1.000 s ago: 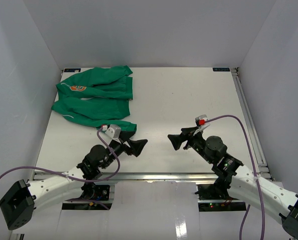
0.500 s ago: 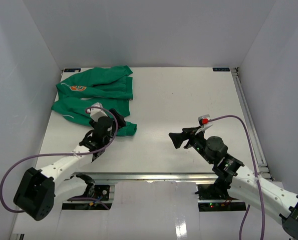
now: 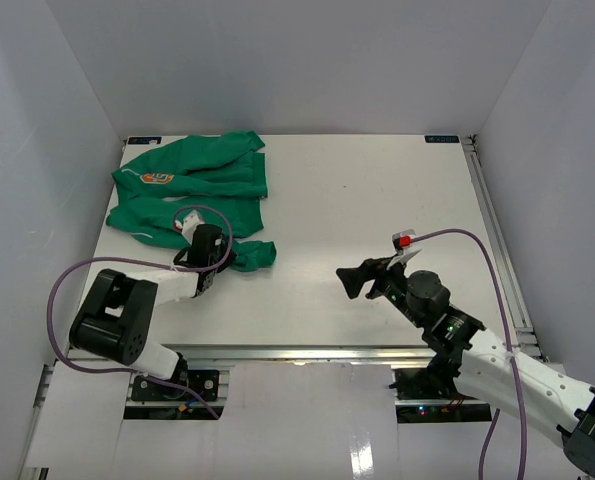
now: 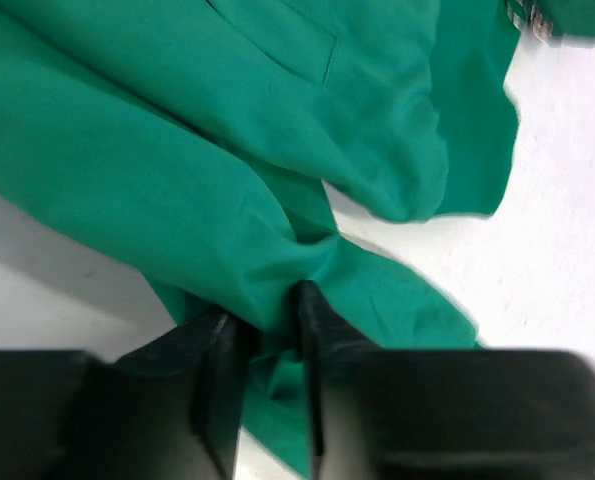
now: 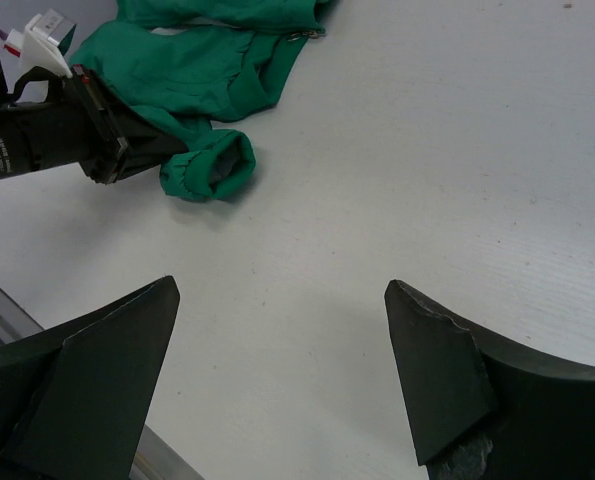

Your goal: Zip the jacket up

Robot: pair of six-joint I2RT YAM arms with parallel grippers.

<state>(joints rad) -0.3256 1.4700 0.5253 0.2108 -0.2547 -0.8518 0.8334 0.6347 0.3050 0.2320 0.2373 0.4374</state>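
The green jacket (image 3: 192,190) lies crumpled at the table's far left, its orange emblem (image 3: 158,179) facing up. One sleeve runs toward the near side and ends in a rolled cuff (image 3: 255,255). My left gripper (image 3: 214,258) is shut on that sleeve; in the left wrist view green jacket fabric (image 4: 227,180) is pinched between the left gripper's (image 4: 269,312) black fingers (image 4: 312,330). My right gripper (image 3: 351,281) hovers open over bare table right of centre, apart from the jacket. Its wrist view shows the right gripper's (image 5: 282,330) jaws wide apart, the sleeve cuff (image 5: 209,168) ahead, and a zipper end (image 5: 307,34) at the top.
White walls enclose the table (image 3: 377,200) on three sides. A metal rail (image 3: 492,230) runs along the right edge and another along the near edge. The left arm's purple cable (image 3: 77,275) loops beside the jacket sleeve.
My left arm swung forward and left to the jacket sleeve, and its jaws closed on the fabric. The right gripper barely shifted and stayed open.
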